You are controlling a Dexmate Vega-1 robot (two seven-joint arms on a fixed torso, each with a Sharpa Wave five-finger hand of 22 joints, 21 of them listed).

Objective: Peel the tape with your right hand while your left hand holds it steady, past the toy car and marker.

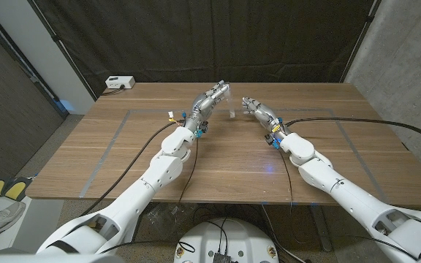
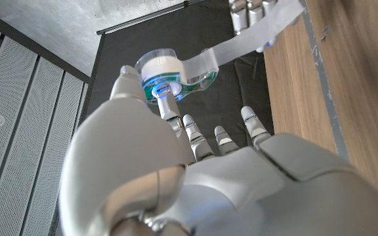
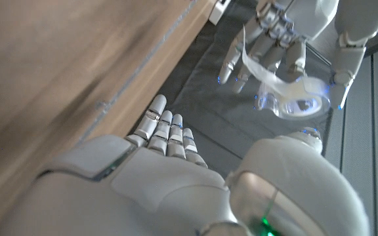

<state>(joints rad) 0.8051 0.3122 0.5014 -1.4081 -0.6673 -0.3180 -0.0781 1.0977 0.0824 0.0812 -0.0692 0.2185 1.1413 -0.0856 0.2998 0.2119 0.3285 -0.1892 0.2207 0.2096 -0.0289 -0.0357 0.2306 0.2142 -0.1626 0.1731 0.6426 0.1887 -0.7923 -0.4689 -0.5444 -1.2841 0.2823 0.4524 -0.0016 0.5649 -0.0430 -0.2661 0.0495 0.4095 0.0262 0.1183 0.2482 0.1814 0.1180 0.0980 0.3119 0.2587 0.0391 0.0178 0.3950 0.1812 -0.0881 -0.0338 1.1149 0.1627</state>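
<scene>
The left robot hand point(image 2: 176, 151) grips the tape dispenser point(image 2: 176, 72) in the air above the table point(image 1: 123, 153). The right robot hand point(image 1: 258, 109) is open near the strip of tape point(image 2: 241, 42), already drawn out between them. Judged so, no hand is pulling the strip now; pulling further remains

One tape dispenser point(image 2: 176, 75) is in view, with one strip of tape point(image 2: 254, 36) drawn from it. Two hands are up: left point(image 1: 212, 98) and right point(image 1: 254, 108). One white box point(image 1: 119, 82) sits on one table point(image 1: 320, 157).
</scene>
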